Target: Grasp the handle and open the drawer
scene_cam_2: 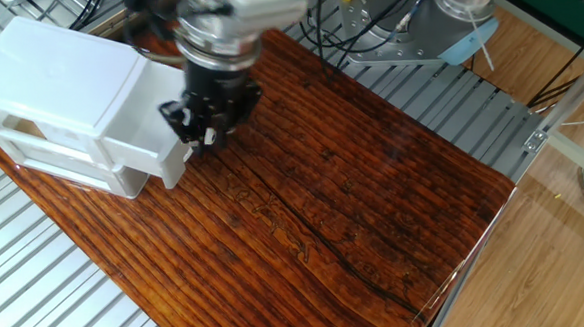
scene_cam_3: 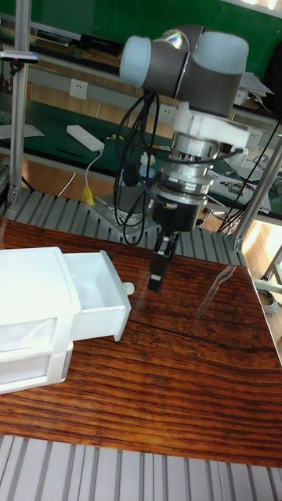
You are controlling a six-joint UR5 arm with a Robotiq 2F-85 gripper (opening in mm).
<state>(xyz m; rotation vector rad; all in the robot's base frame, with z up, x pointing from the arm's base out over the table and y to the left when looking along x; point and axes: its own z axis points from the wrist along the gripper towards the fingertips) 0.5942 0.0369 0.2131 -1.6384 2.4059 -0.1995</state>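
Tall fixed view shows the drawer (scene_cam_3: 98,293) pulled out, the gripper (scene_cam_3: 159,270) beside the handle (scene_cam_3: 128,288), fingers apart, holding nothing

Bright overhead light glares on the glossy table (scene_cam_3: 211,297); arm motion-blurred.

- The fixed view looks down from high up at the desk (scene_cam_2: 369,218), close in.
- The tall fixed view looks across from the front, farther back.
- Both show the desk and the white box (scene_cam_3: 35,321).

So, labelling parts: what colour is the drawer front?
Plain glossy white drawer, clearest in the tall fixed view.
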